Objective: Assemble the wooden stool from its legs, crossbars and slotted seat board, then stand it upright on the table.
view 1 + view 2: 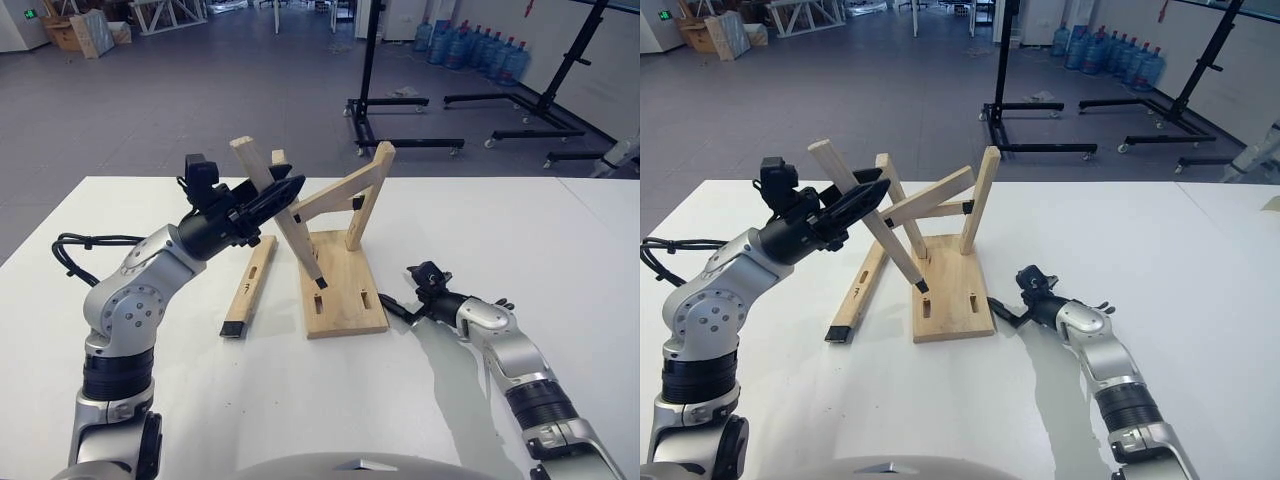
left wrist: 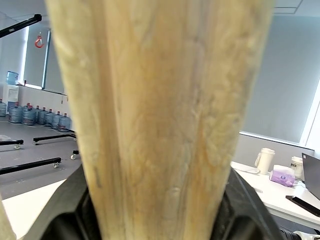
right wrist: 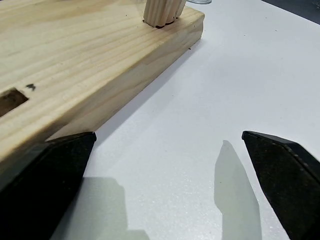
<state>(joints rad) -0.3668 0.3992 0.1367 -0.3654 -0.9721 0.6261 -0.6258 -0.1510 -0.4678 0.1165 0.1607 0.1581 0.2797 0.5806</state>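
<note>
left gripper clamped on a leg, held tilted over the board so the black-tipped lower end aims at the near-left slot. tip touching or just above board beside slot, can't tell which. board flat on table, slots up, used as base for building upside down. far-right leg standing in its slot, crossbar running from it toward the left, behind held leg. second tilted leg back there, joint hidden. spare leg lying flat just left of board, parked for later. right gripper spread wide, empty, low on table just beside board's near-right edge, probably placed to brace board against sliding. step in hand, judged: seating this leg. roughly halfway, stool not upright yet. risk: tilt too steep, tip jamming or board shifting.
</note>
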